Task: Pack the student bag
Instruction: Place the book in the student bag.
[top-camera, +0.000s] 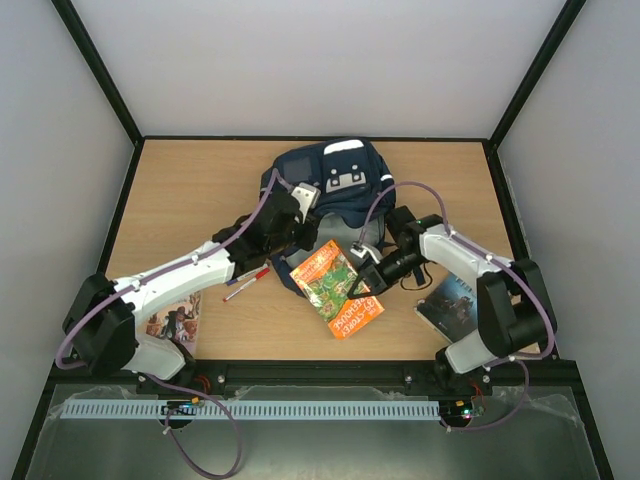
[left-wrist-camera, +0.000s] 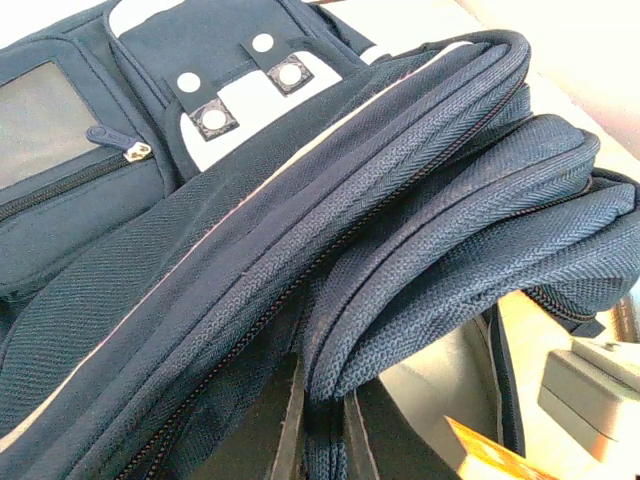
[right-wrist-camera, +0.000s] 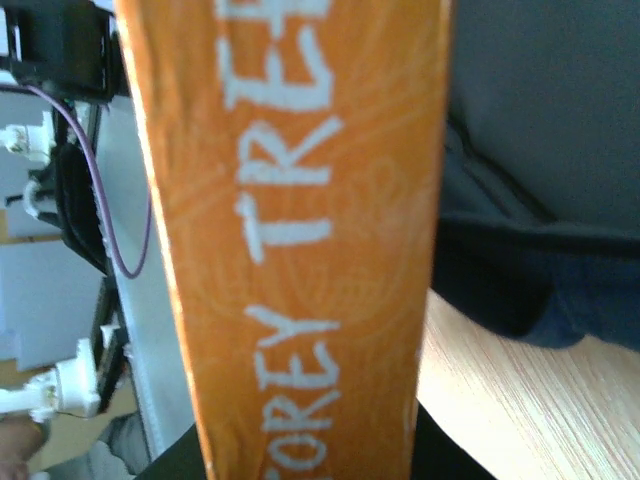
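The navy student bag (top-camera: 335, 185) lies at the back middle of the table, its opening toward the arms. My left gripper (top-camera: 300, 225) is shut on the bag's zipper rim; in the left wrist view (left-wrist-camera: 330, 440) the navy rim (left-wrist-camera: 400, 250) is pinched between the dark fingers (left-wrist-camera: 268, 430), with the pale inside showing. My right gripper (top-camera: 375, 272) is shut on an orange book (top-camera: 337, 288) in front of the opening. In the right wrist view the book's orange spine (right-wrist-camera: 300, 230) fills the frame between the fingers (right-wrist-camera: 455, 455), with the bag (right-wrist-camera: 540, 200) behind it.
A red and white pen (top-camera: 247, 283) lies under the left arm's forearm. A picture book (top-camera: 175, 322) lies near the left base. A dark book (top-camera: 452, 300) lies at the right near the right arm. The book's corner (left-wrist-camera: 490, 455) shows in the left wrist view.
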